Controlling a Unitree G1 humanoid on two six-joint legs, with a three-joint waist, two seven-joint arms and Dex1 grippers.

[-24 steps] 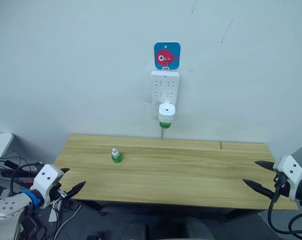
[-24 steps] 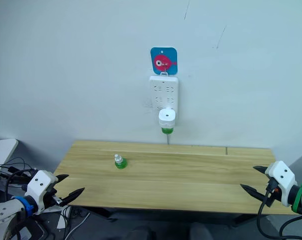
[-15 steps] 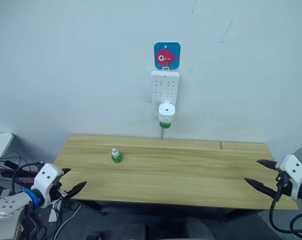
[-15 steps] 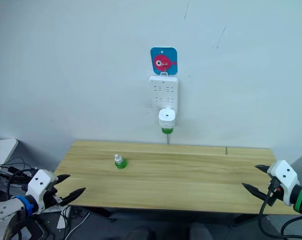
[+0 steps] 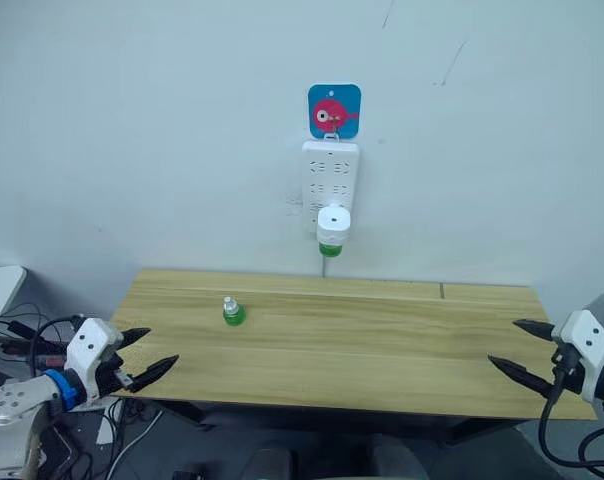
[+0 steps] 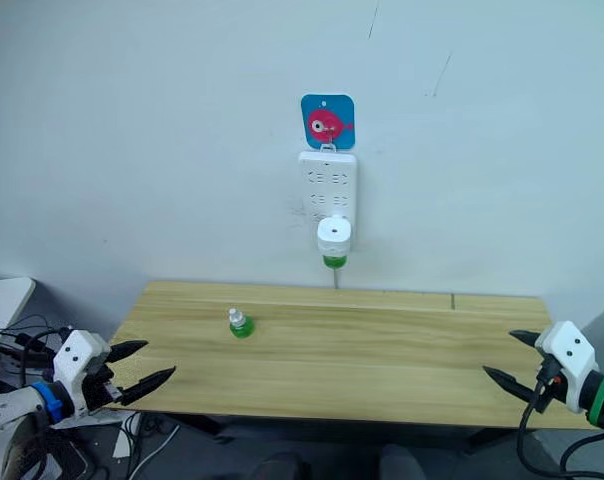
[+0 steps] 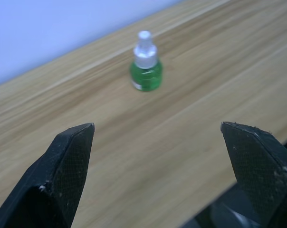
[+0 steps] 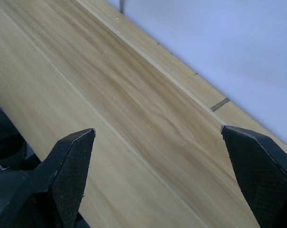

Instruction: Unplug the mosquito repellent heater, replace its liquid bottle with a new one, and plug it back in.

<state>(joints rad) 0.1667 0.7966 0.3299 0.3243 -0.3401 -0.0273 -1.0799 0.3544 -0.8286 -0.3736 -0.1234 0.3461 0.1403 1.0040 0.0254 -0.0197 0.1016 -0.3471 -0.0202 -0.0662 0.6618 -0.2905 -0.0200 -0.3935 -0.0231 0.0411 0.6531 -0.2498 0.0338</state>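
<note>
The left gripper (image 5: 154, 350) has edged toward the table (image 5: 382, 350) at lower left, fingers wide; the right gripper (image 5: 510, 347), also wide, holds at lower right. The heater (image 5: 333, 229) hangs plugged into the strip (image 5: 329, 175), upper centre; a bottle (image 5: 232, 311) stands left.

Pale wood-grain table top (image 5: 382, 340), smooth and matt. White, faintly glossy plastic on mosquito repellent heater (image 5: 333, 221) and power strip (image 5: 330, 175). Clear green plastic or glass, glossy, on small bottle (image 7: 146, 71), capped in white plastic. Matt, finely textured black on left fingers (image 7: 67, 166).
</note>
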